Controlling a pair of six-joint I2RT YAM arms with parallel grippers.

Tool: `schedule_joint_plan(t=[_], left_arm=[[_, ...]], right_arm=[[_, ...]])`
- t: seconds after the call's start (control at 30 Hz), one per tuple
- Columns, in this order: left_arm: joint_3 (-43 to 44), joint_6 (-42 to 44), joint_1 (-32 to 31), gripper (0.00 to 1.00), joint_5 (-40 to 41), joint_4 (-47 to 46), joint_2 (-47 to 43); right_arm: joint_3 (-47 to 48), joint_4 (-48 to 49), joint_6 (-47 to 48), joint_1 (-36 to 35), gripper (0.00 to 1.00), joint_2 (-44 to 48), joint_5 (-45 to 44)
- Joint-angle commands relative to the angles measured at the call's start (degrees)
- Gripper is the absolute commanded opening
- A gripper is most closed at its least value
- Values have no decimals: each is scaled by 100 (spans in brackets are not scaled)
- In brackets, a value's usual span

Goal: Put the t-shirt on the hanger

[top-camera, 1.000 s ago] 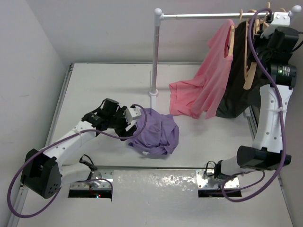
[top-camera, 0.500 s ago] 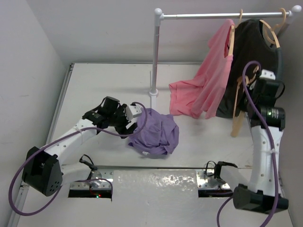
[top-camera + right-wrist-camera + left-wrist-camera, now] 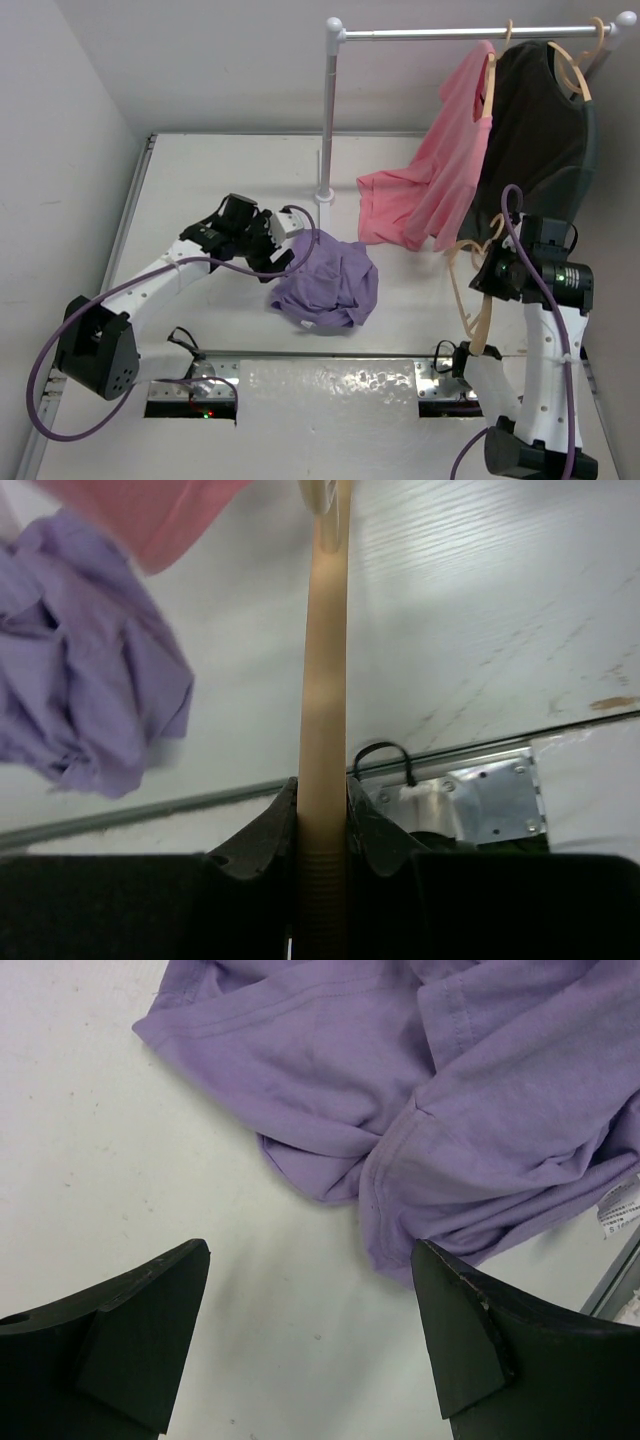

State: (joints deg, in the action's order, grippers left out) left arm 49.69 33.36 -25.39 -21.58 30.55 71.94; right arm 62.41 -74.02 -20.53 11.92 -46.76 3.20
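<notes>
My left gripper [image 3: 312,1260] hangs over the table [image 3: 220,170] with its two fingers spread wide and nothing between them. The lavender t-shirt [image 3: 400,1090] lies just ahead of the fingertips, a crumpled heap with a hemmed fold reaching nearest to my right-hand finger. Bare tabletop shows between the tips. Bunched like this the shirt has no clear long axis, and I cannot pick out the neck opening, only a label at its far right edge.

My right gripper [image 3: 322,805] is pressed together on the wooden hanger [image 3: 325,680], pinching one thin arm of it. That arm runs straight out ahead from between my fingers, so the hanger's long axis lies along my reach. From above, the hanger [image 3: 468,305] hangs free of the rail [image 3: 440,33], its hook near the lower edge of the pink shirt [image 3: 430,190] and the black shirt [image 3: 535,140].

From this gripper [image 3: 497,278] the t-shirt [image 3: 330,285] sits ahead and off to the left, well apart. My left gripper [image 3: 290,238] is far nearer, at the heap's edge. I judge the next move is the left's: close on that near fold and lift, so the hanger has an opening to enter.
</notes>
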Motion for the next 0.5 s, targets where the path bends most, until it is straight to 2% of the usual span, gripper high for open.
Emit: schedule_joint_plan(t=[0.0, 0.13, 0.27, 0.47], left_arm=[[304, 56, 51, 79, 5, -207, 57], [383, 91, 60, 79, -21, -207, 118], [401, 170, 51, 79, -21, -207, 145], [454, 249, 51, 79, -48, -163, 206]], right_arm=[[202, -1281, 173, 21, 0, 35, 917], [254, -1282, -275, 12, 0, 317, 1971], [394, -1282, -556, -146, 0, 361, 2404], [-132, -1273, -1005, -419, 0, 791, 3027]])
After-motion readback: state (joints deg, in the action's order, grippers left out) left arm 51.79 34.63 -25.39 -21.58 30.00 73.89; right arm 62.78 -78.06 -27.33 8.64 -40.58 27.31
